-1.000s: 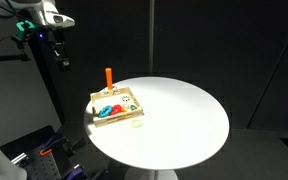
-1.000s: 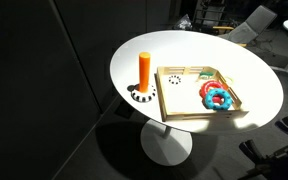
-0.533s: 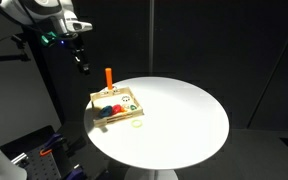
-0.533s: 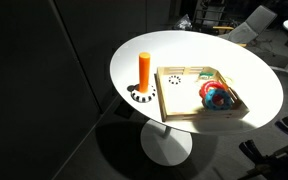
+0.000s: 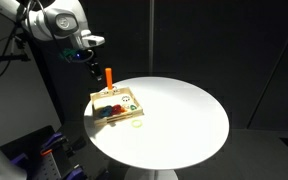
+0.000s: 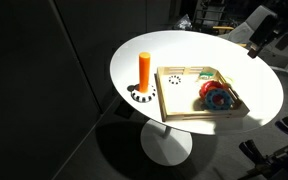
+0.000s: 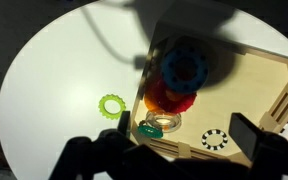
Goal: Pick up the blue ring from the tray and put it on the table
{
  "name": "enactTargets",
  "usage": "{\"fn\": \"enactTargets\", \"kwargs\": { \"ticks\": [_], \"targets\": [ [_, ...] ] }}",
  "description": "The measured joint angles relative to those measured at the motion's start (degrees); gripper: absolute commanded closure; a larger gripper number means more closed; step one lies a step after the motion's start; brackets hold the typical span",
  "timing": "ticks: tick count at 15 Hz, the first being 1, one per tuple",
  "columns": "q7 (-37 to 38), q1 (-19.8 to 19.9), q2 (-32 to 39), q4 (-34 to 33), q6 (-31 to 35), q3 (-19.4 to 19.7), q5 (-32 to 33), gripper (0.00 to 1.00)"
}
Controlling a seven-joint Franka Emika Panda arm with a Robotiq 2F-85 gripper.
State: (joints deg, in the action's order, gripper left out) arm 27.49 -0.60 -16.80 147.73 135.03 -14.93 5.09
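The blue ring (image 7: 187, 65) lies in the light-wood tray (image 7: 254, 80), partly over a red piece (image 7: 167, 97). In an exterior view the blue ring (image 6: 222, 99) sits at the tray's (image 6: 179, 105) right end. The tray (image 5: 130, 101) stands on the round white table (image 5: 184, 115). My gripper (image 7: 184, 128) is open and empty, high above the tray's edge, with its shadow over the ring. It shows in both exterior views (image 5: 92, 64) (image 6: 258, 42), well above the table.
An orange peg (image 6: 144, 69) stands on a black-and-white base beside the tray. A clear pale ring (image 7: 165, 123), a small teal piece (image 7: 147, 130) and a black-and-white ring (image 7: 216, 139) lie in the tray. A green gear ring (image 7: 111, 106) lies on the table.
The arm has swung from the far upper corner toward the table and tray. The gripper has come into the other exterior view, and its shadow now darkens the tray.
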Motion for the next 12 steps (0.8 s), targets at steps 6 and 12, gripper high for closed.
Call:
{"fn": "enactTargets", "kwargs": {
  "ticks": [6, 12],
  "targets": [
    [0.3, -0.3, 2.1, 0.0, 0.8, 0.5, 0.2, 0.00],
    [2.2, -0.2, 3.6, 1.3, 2.2, 0.5, 6.3, 0.00]
  ]
}}
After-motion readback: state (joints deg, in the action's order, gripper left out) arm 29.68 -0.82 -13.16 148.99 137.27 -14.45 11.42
